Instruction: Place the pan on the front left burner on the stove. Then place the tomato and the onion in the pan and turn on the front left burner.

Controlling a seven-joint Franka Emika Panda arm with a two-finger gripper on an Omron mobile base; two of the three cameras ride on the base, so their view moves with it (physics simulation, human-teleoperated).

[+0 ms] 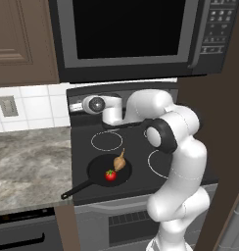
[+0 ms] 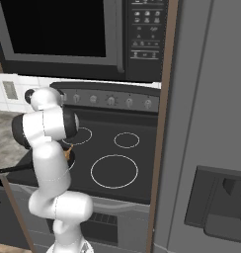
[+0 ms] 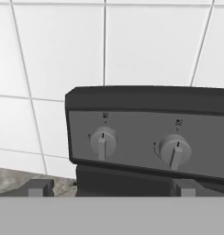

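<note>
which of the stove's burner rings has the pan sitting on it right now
The front left burner: the pan, holding the tomato and onion, covers it. The other three rings, like the rear left one, show bare white outlines.

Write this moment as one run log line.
pan: on front left burner | tomato, onion: in pan | gripper: open, facing knobs

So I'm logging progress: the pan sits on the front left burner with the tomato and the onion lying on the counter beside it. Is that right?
Not quite. The pan is on the front left burner of the stove, but the tomato and the onion lie inside the pan, not on the counter. The left base view shows this.
</note>
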